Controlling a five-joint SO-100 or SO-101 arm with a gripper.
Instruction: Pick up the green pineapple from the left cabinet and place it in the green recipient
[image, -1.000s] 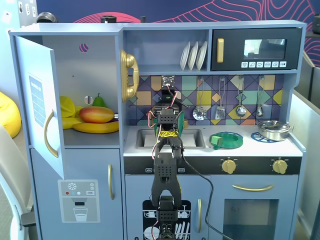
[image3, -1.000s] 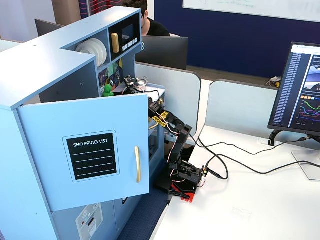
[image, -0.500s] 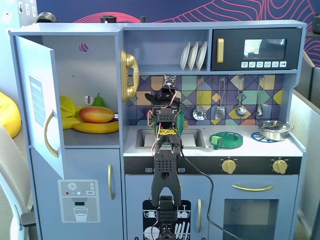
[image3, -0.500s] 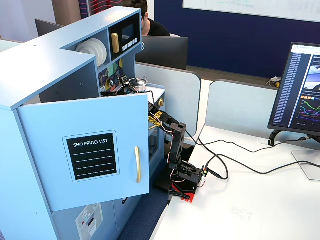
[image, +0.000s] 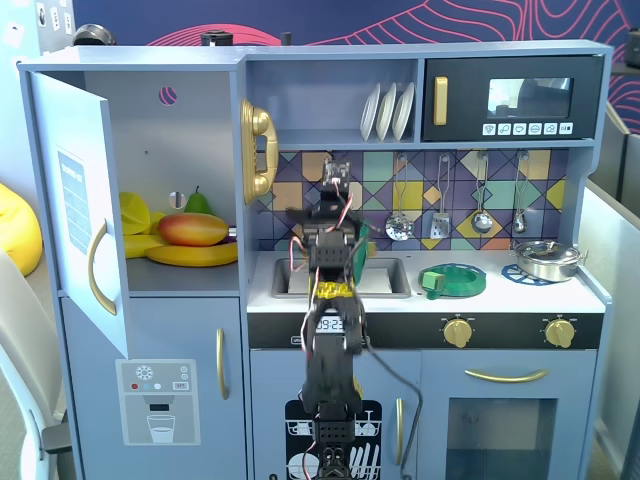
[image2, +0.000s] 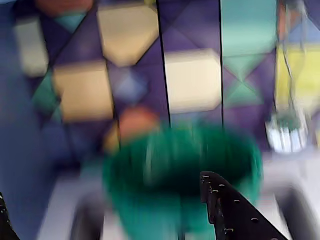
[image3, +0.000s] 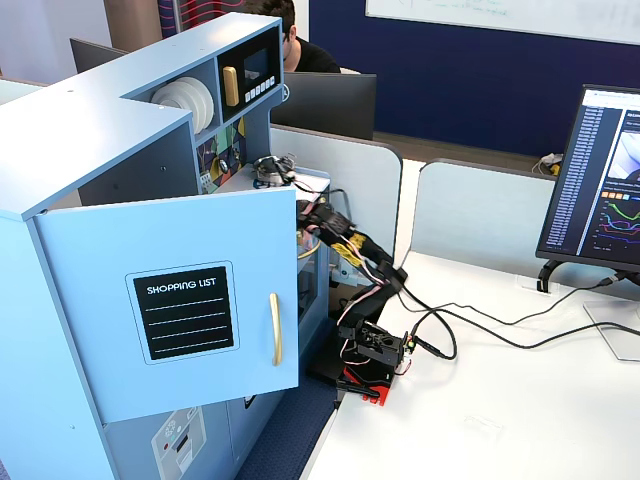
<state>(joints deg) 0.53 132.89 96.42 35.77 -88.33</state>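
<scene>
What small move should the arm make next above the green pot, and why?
Probably draw back from the green recipient. The wrist view is blurred, the pot lies just under the fingers, and no green pineapple shows between them or on the shelf of the open left cabinet, so whether it is already inside cannot be told.

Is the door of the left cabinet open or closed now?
Open. The left cabinet door swings outward, showing the fruit on its shelf; in a fixed view it stands ajar.

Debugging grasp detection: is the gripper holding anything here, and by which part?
No, nothing. The gripper points at the green recipient in the blurred wrist view; no pineapple shows between its fingers, and the arm hides the gripper in the fixed views.
</scene>
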